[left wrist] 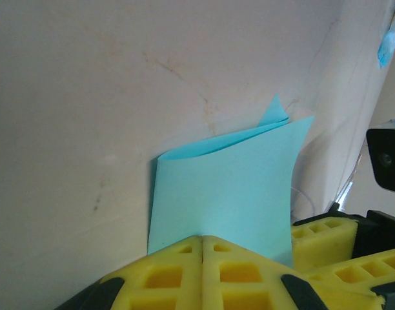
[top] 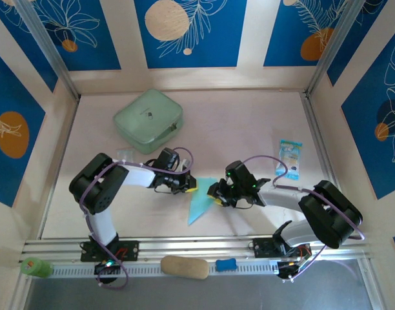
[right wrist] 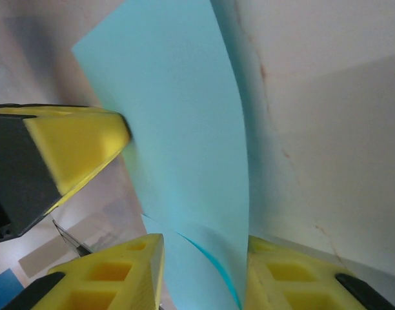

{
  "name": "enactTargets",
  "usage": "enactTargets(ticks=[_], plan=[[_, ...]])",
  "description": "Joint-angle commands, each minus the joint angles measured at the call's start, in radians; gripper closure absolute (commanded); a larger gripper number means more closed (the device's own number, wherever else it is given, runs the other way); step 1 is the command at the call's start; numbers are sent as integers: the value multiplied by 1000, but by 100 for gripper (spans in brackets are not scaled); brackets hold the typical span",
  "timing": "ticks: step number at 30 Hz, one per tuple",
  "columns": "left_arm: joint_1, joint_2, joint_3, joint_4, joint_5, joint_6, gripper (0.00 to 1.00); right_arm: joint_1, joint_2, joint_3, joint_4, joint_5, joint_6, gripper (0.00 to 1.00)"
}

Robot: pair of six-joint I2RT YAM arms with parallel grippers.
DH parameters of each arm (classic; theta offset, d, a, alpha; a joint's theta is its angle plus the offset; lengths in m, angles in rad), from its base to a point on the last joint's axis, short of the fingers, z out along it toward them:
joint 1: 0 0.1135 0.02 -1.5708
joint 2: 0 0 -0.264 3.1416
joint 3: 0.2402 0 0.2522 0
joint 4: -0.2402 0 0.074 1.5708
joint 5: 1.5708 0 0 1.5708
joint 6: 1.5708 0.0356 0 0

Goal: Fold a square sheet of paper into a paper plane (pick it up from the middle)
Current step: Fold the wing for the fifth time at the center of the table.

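The square sheet of paper [top: 201, 203] is light cyan-blue, folded into layers, and tapers to a point toward the near edge. My left gripper [top: 190, 184] is at its far left corner. In the left wrist view the yellow jaws [left wrist: 202, 237] are shut tip to tip, with the sheet [left wrist: 230, 187] coming out from between them. My right gripper [top: 217, 194] is at the sheet's right side. In the right wrist view its fingers [right wrist: 204, 258] stand apart, with the curved, doubled sheet [right wrist: 184, 129] running between them and lying against the right finger.
A mint-green rounded case [top: 149, 121] sits at the back left. A small printed blue-white packet [top: 290, 159] lies at the right near the wall rail. On the front rail lie a tan oval [top: 184, 267], a blue piece [top: 226, 264] and a green object [top: 36, 267].
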Motion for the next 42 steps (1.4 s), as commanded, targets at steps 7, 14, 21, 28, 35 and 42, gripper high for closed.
enactTargets(ticks=[7,14,21,28,35,42], plan=[[9,1,-36,-104,-66,-11,99,-73,39,34,40,-120,-173,63],[9,-10,-34,-114,-69,-10,99,-122,110,63,71,-184,-233,63],[9,-13,-29,-113,-67,-8,99,-150,160,80,95,-236,-286,70],[9,-12,-24,-117,-63,-4,99,-187,210,92,113,-282,-322,71],[9,-26,-28,-109,-55,-2,98,-212,258,113,120,-325,-359,80],[9,-85,-27,-110,-54,8,92,-214,260,103,154,-324,-321,94]])
